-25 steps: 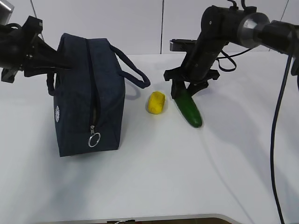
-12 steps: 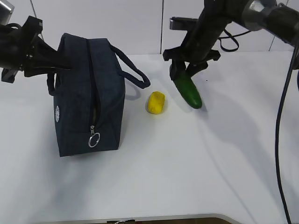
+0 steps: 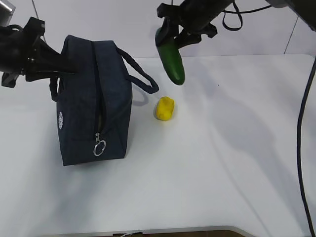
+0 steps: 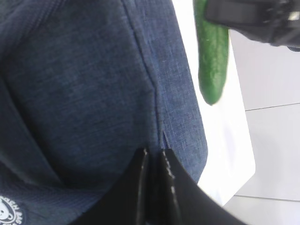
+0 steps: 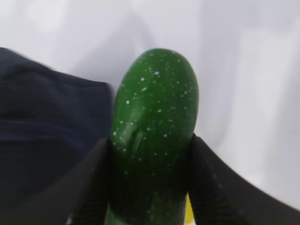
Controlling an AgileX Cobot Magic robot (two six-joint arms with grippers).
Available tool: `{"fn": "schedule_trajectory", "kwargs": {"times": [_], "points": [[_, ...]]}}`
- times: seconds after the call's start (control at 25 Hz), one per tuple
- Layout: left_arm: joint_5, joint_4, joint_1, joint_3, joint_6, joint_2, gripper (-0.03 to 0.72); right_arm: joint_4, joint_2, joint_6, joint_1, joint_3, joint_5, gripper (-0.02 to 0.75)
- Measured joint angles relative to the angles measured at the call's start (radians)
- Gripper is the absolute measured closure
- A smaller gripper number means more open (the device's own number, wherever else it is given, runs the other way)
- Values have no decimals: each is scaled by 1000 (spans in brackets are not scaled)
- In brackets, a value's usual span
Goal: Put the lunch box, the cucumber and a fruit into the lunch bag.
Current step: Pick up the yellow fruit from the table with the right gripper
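1. So, the step in hand looks like getting the cucumber (image 3: 171, 60) over to the lunch bag (image 3: 94, 103). The right gripper (image 3: 168, 40) is clamped on its upper end, and it hangs tip-down in the air, above the table (image 3: 222, 163) and just beyond the yellow fruit (image 3: 165, 108).
2. Next move probably calls for swinging it left over the bag's top and lining it up with the zipper (image 3: 95, 89) opening. The slit looks narrow from here, so that could be fiddly.
3. Right arm reaches in from the upper right, high up, wrist pointing down. Its own camera shows both fingers (image 5: 89, 187) hugging the cucumber's sides.
4. The left gripper (image 4: 153, 157) is pressed to the bag's far-left side, fingers nearly together on the fabric, apparently pinching it to steady the bag.
5. The fruit sits on the table just right of the bag's handle (image 3: 140, 74). The lunch box isn't visible.
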Motion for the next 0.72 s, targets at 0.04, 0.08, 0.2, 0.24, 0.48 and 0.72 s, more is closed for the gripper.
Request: {"fn": "schedule_trajectory", "kwargs": {"times": [0.04,0.08,0.2,0.24,0.48,0.72], "points": [[0,0,0,0,0,0,683,50,-2,0,0,0,0,370],[0,0,0,0,1,0,683,97,-4,0,0,0,2,370],[0,0,0,0,1,0,683,254,-4,0,2,0,2,370],[0,0,0,0,1,0,683,287,-4,0,2,0,2,370],[2,0,0,0,2,0,683,365,-6,-4,43,0,2,370],[23,-50,0,0,42,0,683,382,-6,-8,111,0,2,370]]}}
